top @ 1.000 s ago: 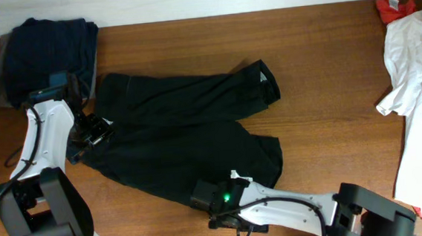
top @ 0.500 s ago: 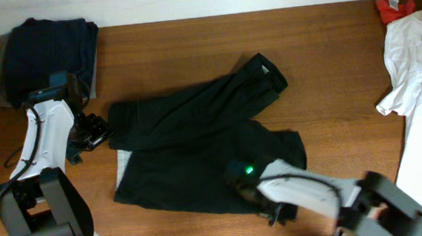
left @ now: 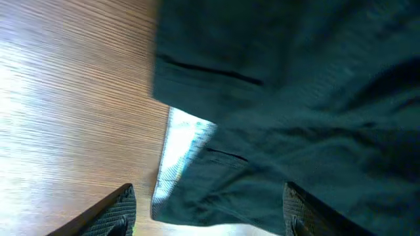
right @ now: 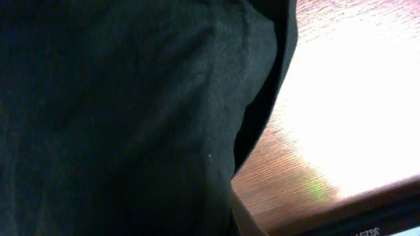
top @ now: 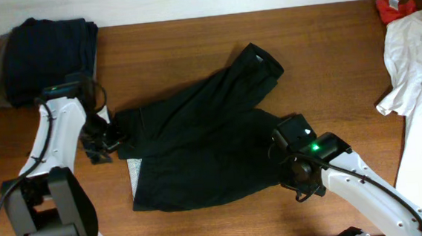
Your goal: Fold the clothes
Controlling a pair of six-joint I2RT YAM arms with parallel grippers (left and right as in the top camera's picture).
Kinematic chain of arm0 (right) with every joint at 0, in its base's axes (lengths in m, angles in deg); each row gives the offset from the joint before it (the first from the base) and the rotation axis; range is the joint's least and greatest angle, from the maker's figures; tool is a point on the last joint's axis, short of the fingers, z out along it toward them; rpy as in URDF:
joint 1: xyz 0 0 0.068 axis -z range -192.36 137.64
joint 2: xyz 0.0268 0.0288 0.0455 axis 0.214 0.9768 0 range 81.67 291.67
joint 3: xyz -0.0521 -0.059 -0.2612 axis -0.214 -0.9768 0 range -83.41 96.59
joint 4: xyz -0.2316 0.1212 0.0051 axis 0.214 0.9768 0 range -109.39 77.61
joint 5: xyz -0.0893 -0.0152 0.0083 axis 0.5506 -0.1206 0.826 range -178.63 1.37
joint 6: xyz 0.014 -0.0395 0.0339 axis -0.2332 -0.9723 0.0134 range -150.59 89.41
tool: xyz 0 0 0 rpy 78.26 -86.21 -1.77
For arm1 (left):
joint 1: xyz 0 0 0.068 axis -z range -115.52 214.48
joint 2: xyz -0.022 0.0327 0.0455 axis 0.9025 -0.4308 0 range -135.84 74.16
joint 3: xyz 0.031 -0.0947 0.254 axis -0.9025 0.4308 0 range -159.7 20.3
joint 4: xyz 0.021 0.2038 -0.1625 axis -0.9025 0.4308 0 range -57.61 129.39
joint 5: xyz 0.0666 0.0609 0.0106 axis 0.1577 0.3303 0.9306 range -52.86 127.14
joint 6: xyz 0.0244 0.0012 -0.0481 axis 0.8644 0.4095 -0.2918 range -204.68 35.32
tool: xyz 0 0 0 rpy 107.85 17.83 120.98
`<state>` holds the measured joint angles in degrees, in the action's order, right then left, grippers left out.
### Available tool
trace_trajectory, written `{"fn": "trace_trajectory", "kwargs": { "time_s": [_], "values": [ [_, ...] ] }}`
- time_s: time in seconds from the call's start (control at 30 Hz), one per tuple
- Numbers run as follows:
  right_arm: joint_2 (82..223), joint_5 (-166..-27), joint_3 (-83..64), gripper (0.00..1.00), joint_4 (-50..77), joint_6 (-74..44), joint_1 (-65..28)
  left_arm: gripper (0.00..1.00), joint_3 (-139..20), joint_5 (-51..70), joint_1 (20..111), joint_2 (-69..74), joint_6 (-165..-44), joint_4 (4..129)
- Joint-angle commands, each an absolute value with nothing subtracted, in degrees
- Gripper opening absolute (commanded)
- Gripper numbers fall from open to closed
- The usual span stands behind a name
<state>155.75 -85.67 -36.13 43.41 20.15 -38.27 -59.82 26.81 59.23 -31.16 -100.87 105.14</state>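
Left pincer (left: 209, 213) apart, black garment (left: 295, 98) edge between tips; right pincer (top: 295, 168) over garment, grip unclear.

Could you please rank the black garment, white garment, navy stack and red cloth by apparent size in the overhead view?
1. black garment
2. white garment, though the frame edge cuts it off
3. navy stack, close to the white's visible part
4. red cloth, clearly smallest

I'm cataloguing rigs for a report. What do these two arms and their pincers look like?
Both the left arm and right arm have white links with black joints and thin black cables. A green light glows on the right arm's wrist. The left pincer has black textured fingers.
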Motion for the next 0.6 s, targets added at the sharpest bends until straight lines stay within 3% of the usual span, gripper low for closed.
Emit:
{"fn": "trace_trajectory", "kwargs": {
  "time_s": [0.0,0.17,0.37,0.57],
  "values": [
    [155.2,-85.1,-35.8,0.15,43.4,19.1,-37.8,0.7,-60.2,25.2,61.9,-26.4,-99.6,107.2],
    [155.2,-85.2,-35.8,0.16,42.3,19.1,-37.8,0.7,-60.2,37.9,66.0,-19.4,-108.5,113.1],
    [155.2,-85.7,-35.8,0.17,41.6,19.1,-37.8,0.71,-57.1,36.1,70.4,-16.1,-108.9,114.4],
    [155.2,-85.6,-35.8,0.17,41.6,19.1,-37.8,0.71,-41.3,33.5,74.1,-16.1,-113.8,106.5]
  ]
}}
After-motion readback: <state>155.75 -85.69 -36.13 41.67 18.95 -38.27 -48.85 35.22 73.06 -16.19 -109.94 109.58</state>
